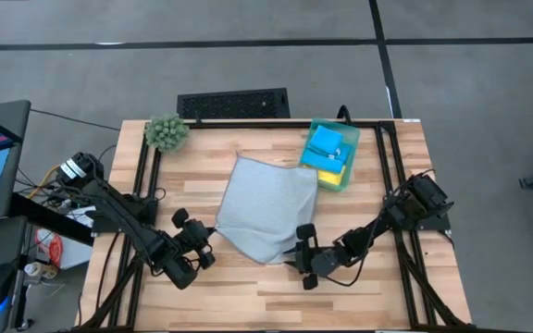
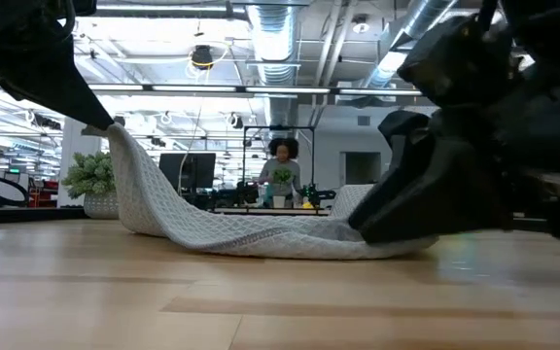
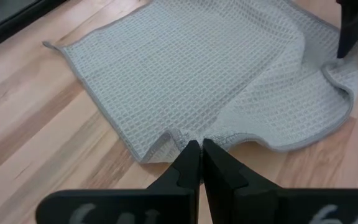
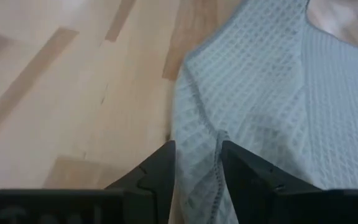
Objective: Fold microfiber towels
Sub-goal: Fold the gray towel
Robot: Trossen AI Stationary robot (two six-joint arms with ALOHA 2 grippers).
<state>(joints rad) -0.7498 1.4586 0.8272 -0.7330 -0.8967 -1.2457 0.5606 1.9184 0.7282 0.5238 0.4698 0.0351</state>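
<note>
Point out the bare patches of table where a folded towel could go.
Bare wood lies along the table front edge below both grippers, and left of the grey towel beneath the plant. It is crowded at the green bin and the towel's front corners.

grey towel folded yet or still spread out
Spread, not folded: the grey towel lies as one open sheet on the table, one edge lifted by the shut left tool.

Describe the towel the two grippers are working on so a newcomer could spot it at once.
On the wooden table, look to the middle, between the two arms. There lies the pale grey towel, waffle-textured, with the left gripper pinching one near corner and the right gripper at the other. It is far larger than the blue and yellow cloths in the green bin.
</note>
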